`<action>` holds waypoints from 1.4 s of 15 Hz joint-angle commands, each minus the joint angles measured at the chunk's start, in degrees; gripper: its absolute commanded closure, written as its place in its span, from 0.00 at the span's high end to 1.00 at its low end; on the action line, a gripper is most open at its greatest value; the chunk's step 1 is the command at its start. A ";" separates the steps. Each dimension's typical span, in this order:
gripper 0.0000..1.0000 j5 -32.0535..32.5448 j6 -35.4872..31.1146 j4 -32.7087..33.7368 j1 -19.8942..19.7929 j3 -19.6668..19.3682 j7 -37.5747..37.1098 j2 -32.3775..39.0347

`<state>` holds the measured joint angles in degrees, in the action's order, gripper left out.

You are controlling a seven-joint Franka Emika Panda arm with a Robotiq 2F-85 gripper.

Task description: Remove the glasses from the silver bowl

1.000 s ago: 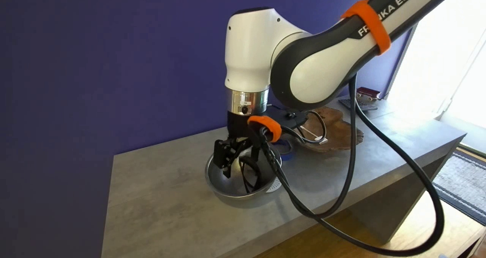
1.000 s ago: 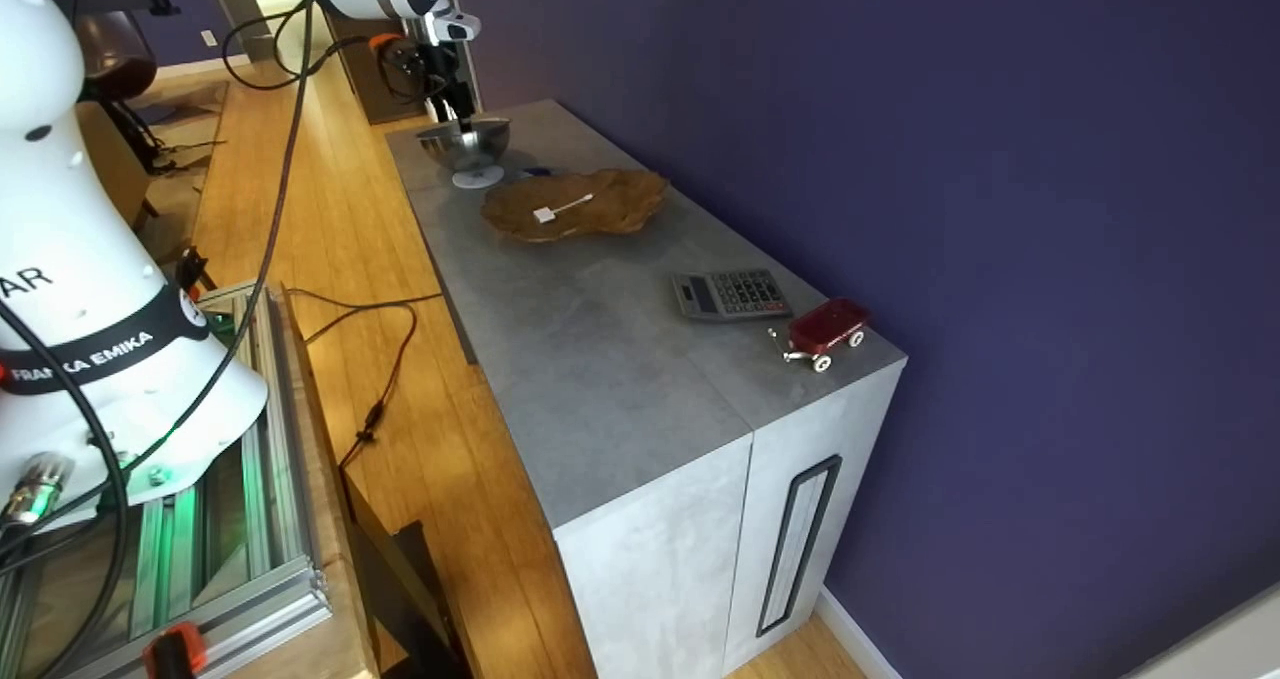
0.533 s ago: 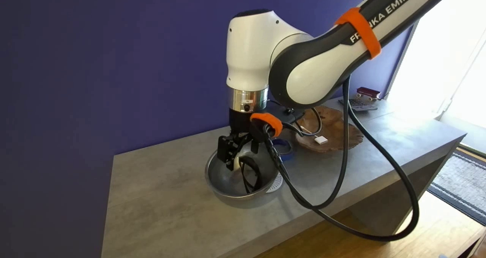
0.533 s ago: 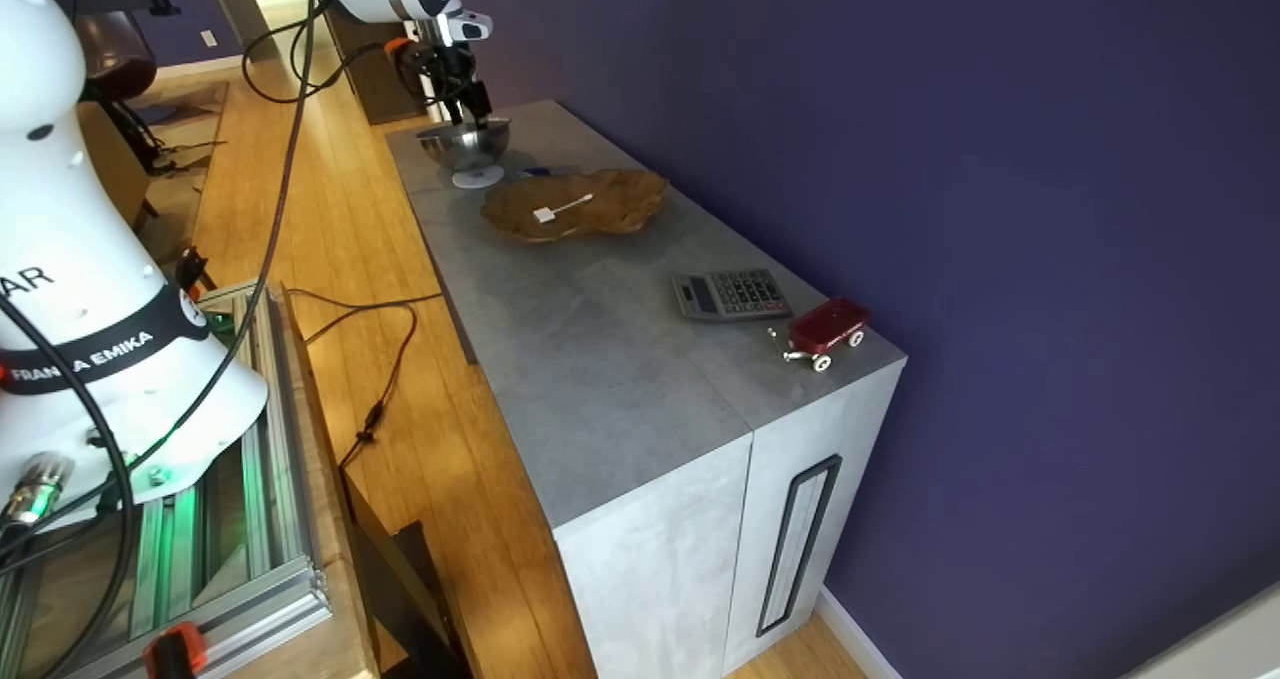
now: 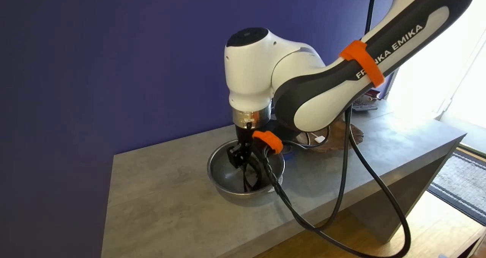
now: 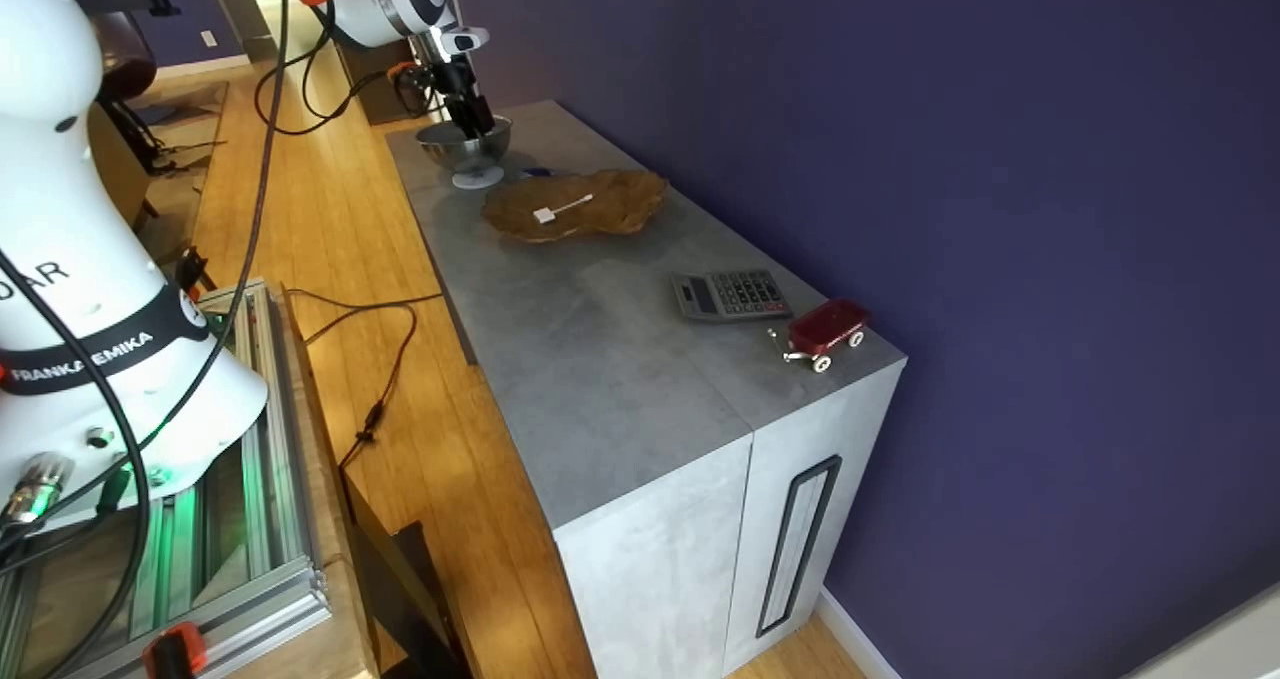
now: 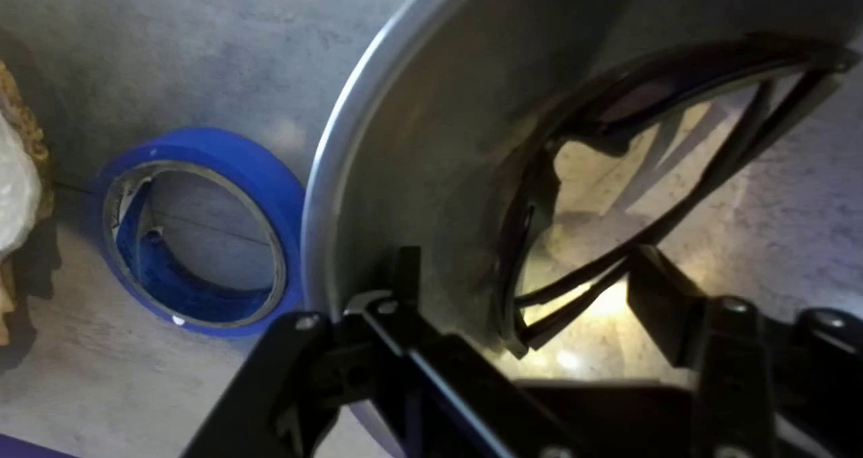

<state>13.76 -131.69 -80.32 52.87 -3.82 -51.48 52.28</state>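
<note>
The silver bowl [image 5: 222, 172] stands on the grey table; it also shows in an exterior view [image 6: 440, 149] and the wrist view [image 7: 431, 134]. The dark folded glasses [image 7: 688, 205] lean inside it, lenses against the wall; they also show in an exterior view [image 5: 259, 172]. My gripper [image 7: 529, 269] is open, its fingers wide apart and low in the bowl. One fingertip is by the bowl wall, the other over the glasses' folded arms; contact is unclear. The gripper also shows in both exterior views [image 5: 246, 162] [image 6: 472, 131], where a cable hides part of it.
A blue tape roll [image 7: 266, 168] lies beside the bowl's rim. A white disc [image 6: 478, 178] sits at the bowl's base. A brown wooden dish [image 6: 625, 214] holds a white adapter [image 6: 544, 215]. A calculator [image 6: 735, 294] and red wagon [image 6: 828, 326] are farther along. A purple wall borders the table.
The gripper came down deeper into the bowl, with the whole arm lower now. The bowl has shifted slightly. The glasses remain inside it.
</note>
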 commanded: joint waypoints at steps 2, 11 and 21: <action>0.42 0.78 1.93 1.31 1.58 -0.43 -3.67 1.13; 0.03 1.19 1.01 1.70 2.41 -0.80 -6.52 0.49; 0.03 -1.10 -0.61 -9.92 -2.40 -0.68 -5.67 -16.48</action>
<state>13.61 -132.42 -81.73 51.99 -4.52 -57.91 44.60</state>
